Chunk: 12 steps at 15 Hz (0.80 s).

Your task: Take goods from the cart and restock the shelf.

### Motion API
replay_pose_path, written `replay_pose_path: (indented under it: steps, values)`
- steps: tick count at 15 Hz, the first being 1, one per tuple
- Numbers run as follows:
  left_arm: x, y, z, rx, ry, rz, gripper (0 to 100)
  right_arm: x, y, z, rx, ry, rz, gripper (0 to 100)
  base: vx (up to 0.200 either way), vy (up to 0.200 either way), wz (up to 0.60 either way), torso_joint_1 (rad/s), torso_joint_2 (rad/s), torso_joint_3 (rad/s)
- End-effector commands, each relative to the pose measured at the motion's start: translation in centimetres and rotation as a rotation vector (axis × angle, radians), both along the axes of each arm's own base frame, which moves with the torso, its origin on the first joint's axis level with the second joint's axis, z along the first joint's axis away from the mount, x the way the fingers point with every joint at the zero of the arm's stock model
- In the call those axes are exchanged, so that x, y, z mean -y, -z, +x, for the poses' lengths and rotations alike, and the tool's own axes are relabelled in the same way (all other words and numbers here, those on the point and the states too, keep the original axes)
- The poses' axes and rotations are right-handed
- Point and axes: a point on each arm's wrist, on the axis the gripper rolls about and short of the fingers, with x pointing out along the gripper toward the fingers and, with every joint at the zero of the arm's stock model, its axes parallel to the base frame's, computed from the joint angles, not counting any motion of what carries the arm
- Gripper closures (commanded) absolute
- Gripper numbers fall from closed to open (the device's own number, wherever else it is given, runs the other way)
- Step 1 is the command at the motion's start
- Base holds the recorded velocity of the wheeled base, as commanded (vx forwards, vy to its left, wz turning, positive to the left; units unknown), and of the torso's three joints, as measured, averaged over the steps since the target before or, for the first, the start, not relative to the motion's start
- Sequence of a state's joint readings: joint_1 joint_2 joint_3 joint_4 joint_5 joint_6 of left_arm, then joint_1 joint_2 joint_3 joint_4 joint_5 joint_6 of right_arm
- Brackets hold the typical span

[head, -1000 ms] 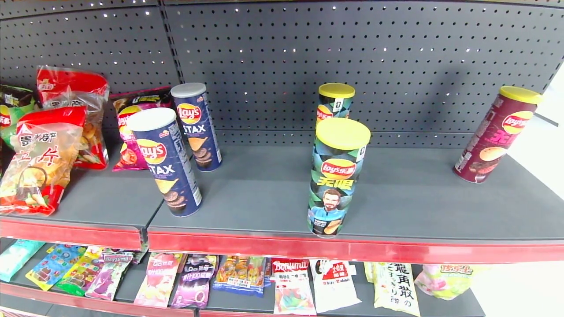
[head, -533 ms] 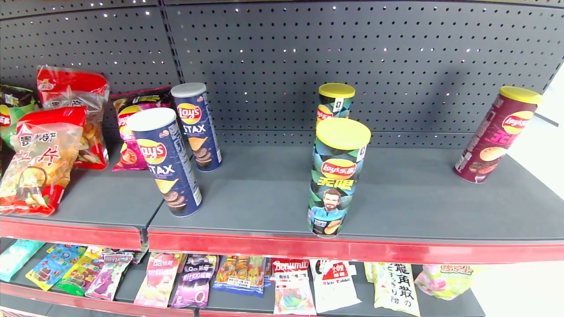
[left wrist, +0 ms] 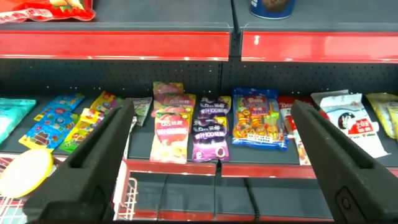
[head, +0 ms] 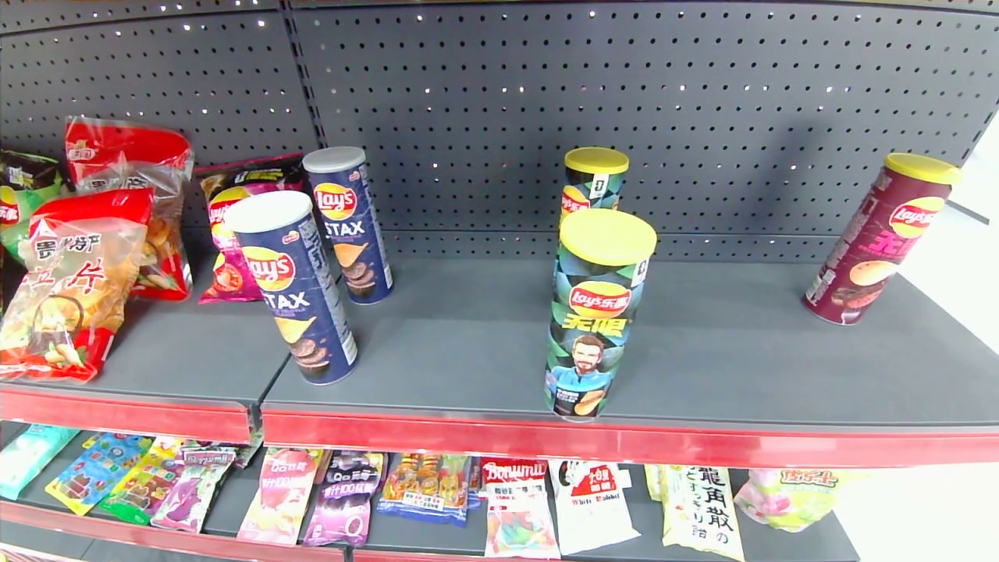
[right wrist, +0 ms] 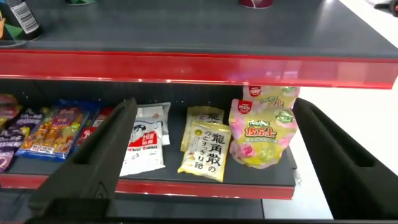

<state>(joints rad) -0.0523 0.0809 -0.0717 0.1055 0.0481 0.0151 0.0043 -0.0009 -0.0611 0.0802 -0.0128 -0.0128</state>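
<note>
Nothing has moved. On the shelf (head: 468, 351) stand chip bags (head: 78, 289), two blue cans (head: 293, 289), two green cans (head: 597, 312) and one red can (head: 874, 242). Lower down, the left pincer (left wrist: 211, 106) and right pincer (right wrist: 214, 106) hang wide apart, holding nothing.

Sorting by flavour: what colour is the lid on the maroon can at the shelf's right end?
Yellow lid, best seen in head view.
</note>
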Motion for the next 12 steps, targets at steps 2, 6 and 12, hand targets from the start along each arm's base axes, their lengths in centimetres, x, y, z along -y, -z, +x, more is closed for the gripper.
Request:
replay_pose_path:
  steps: [2, 6, 12]
  values:
    - [-0.02, -0.01, 0.0, 0.0, -0.006, 0.001, 0, 0.0, -0.01, 0.0, 0.0, 0.001, 0.0, 0, 0.0, 0.0, 0.0, 0.0, 0.0, 0.0]
    - [-0.05, -0.02, 0.0, 0.001, -0.023, -0.002, 0, 0.01, 0.03, 0.02, -0.002, 0.004, -0.001, 0, -0.15, 0.0, 0.0, 0.004, 0.0, 0.001]
    - [-0.04, -0.01, 0.0, 0.0, -0.02, -0.002, 0, 0.0, 0.8, 0.49, 0.021, 0.002, -0.002, 0, -0.2, 0.0, 0.0, -0.001, 0.0, 0.003]
